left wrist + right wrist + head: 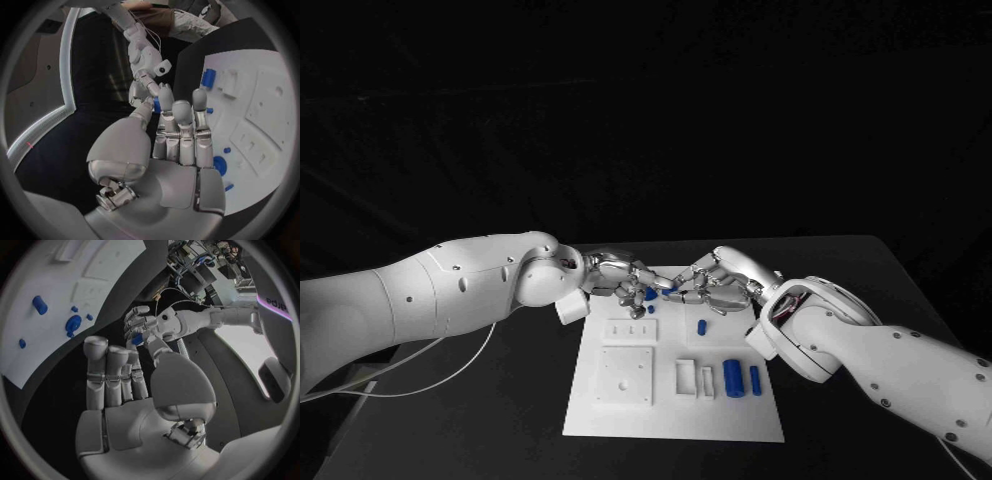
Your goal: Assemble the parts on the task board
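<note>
Fingertips point(661, 287) of both hands met above the far edge of the white task board point(625, 425), with a small blue part point(671, 292) between them. In the left wrist view the left hand point(178, 145) had its thumb and a finger closed on that blue part, the other fingers bent. The right hand point(721, 285) reached the same part with its thumb tip; whether it also gripped it I could not tell. On the board lay two long blue cylinders point(733, 378) side by side near the right edge, one shorter blue peg point(701, 326) farther back, and a round blue piece point(651, 295) under the hands.
</note>
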Motion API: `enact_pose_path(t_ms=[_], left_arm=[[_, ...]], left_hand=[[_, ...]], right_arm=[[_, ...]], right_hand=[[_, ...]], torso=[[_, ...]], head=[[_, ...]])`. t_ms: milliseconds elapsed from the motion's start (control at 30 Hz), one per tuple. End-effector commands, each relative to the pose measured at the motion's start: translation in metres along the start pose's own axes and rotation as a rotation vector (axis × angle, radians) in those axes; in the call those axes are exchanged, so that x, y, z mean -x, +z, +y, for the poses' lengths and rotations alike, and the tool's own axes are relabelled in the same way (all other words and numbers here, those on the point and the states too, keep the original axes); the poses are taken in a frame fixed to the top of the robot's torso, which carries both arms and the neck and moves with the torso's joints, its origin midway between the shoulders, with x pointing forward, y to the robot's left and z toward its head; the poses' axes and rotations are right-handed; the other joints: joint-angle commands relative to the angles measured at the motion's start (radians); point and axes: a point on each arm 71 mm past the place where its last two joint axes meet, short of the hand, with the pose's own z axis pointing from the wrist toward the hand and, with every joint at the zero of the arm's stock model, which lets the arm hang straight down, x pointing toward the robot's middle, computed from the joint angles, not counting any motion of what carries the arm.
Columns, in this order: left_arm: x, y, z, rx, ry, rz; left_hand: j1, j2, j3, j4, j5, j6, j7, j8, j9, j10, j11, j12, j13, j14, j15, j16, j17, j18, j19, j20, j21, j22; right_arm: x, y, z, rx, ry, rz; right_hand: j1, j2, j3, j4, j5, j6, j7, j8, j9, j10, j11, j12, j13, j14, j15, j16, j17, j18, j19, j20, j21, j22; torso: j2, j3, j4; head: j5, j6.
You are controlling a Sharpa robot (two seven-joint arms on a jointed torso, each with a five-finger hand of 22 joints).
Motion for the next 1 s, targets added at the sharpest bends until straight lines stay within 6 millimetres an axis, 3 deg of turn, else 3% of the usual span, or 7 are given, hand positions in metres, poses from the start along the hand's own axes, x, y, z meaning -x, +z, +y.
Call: enact_pose_path(t_ms=[33, 233, 333, 367, 433, 867, 1000], left_arm=[[-0.0038, 0.0033, -0.0022, -0.015, -0.011, 0.019], [-0.0042, 0.005, -0.0011, -0.018, -0.024, 0.005], [-0.0043, 0.0057, -0.0005, -0.02, -0.037, -0.005], [-0.0044, 0.0061, -0.0003, -0.022, -0.042, -0.01], [-0.0048, 0.0066, -0.0003, -0.024, -0.05, -0.018], [-0.0041, 0.0079, 0.0008, -0.009, -0.082, -0.109], [-0.0031, 0.0077, 0.0021, 0.009, -0.073, -0.143]], left_hand=[[0.025, 0.023, 0.016, -0.028, 0.039, 0.002, -0.008, 0.006, 0.016, 0.048, 0.0, -0.002, 0.0, 0.0, 0.001, 0.007, -0.001, -0.015, -0.001, 0.004, 0.001, 0.02], [0.012, 0.018, 0.041, -0.055, 0.146, 0.033, -0.015, 0.01, 0.056, 0.05, -0.003, 0.014, 0.001, 0.007, -0.001, 0.012, 0.001, -0.015, 0.0, 0.001, 0.011, 0.02], [-0.01, 0.01, 0.068, -0.07, 0.206, 0.042, -0.02, 0.011, 0.126, 0.051, -0.006, 0.022, -0.003, 0.011, -0.004, 0.014, 0.003, -0.015, -0.001, -0.002, 0.021, 0.02], [-0.028, 0.005, 0.086, -0.079, 0.235, 0.037, -0.021, 0.01, 0.194, 0.051, -0.009, 0.026, -0.006, 0.013, -0.005, 0.013, 0.005, -0.015, -0.001, -0.004, 0.028, 0.02], [-0.043, 0.003, 0.101, -0.088, 0.26, 0.036, -0.024, 0.01, 0.248, 0.051, -0.01, 0.032, -0.008, 0.016, -0.007, 0.015, 0.007, -0.015, -0.001, -0.006, 0.036, 0.02], [-0.114, -0.003, 0.153, -0.139, 0.375, 0.049, -0.037, 0.009, 0.42, 0.052, -0.019, 0.054, -0.01, 0.027, -0.013, 0.022, 0.016, -0.015, -0.003, -0.012, 0.064, 0.02], [-0.125, -0.007, 0.157, -0.146, 0.391, 0.063, -0.043, 0.011, 0.451, 0.053, -0.024, 0.061, -0.008, 0.03, -0.014, 0.025, 0.018, -0.015, -0.003, -0.013, 0.069, 0.02]], right_arm=[[-0.002, 0.0003, 0.0013, 0.008, -0.002, 0.014], [-0.0025, 0.0005, 0.001, 0.005, -0.002, 0.016], [-0.0034, 0.0008, 0.0009, 0.004, -0.002, 0.018], [-0.0039, 0.0008, 0.0009, 0.003, -0.003, 0.019], [-0.0045, 0.0008, 0.0008, 0.003, -0.005, 0.021], [-0.0055, -0.0001, -0.0032, -0.013, -0.03, 0.029], [-0.0025, -0.0009, -0.0063, -0.02, -0.03, 0.006]], right_hand=[[0.003, 0.002, -0.003, 0.003, 0.005, 0.014, -0.008, 0.003, 0.0, -0.001, -0.003, -0.007, -0.001, 0.0, -0.005, -0.008, 0.0, -0.003, 0.05, -0.005, -0.004, 0.063], [0.003, 0.0, -0.004, 0.003, 0.005, 0.012, -0.007, 0.002, 0.0, -0.004, -0.003, -0.01, -0.003, -0.001, -0.005, -0.008, -0.001, -0.003, 0.05, -0.005, -0.006, 0.063], [0.003, 0.0, -0.005, 0.003, 0.004, 0.011, -0.007, 0.003, 0.0, -0.004, -0.002, -0.011, -0.003, -0.001, -0.004, -0.009, 0.0, -0.003, 0.05, -0.005, -0.009, 0.062], [0.003, 0.0, -0.005, 0.003, 0.004, 0.011, -0.007, 0.003, 0.0, -0.004, -0.002, -0.011, -0.003, -0.001, -0.004, -0.009, 0.0, -0.003, 0.05, -0.005, -0.009, 0.062], [0.003, 0.0, -0.005, 0.003, 0.004, 0.011, -0.007, 0.003, 0.0, -0.004, -0.002, -0.011, -0.003, -0.001, -0.004, -0.009, 0.0, -0.003, 0.05, -0.005, -0.009, 0.062], [-0.001, -0.008, -0.014, 0.006, 0.004, -0.003, -0.001, 0.002, -0.002, -0.026, 0.002, -0.033, -0.019, -0.011, 0.0, -0.035, -0.017, 0.0, 0.044, -0.002, -0.053, 0.051], [-0.016, -0.028, -0.031, 0.016, 0.035, -0.086, 0.029, 0.002, -0.006, -0.078, 0.022, -0.083, -0.062, -0.035, 0.014, -0.08, -0.048, 0.009, 0.024, 0.009, -0.164, 0.021]], torso=[[0.0, 0.0001, 0.0005], [0.0, 0.0004, -0.0007], [0.0, 0.0003, -0.0011], [0.0, 0.0002, -0.0012], [0.0, 0.0002, -0.0008], [0.0, -0.0006, -0.0004], [-0.001, -0.0007, -0.0009]], head=[[0.0, -0.002], [0.001, -0.003], [0.0, -0.004], [0.0, -0.004], [0.0, -0.004], [-0.002, -0.007], [-0.002, -0.007]])
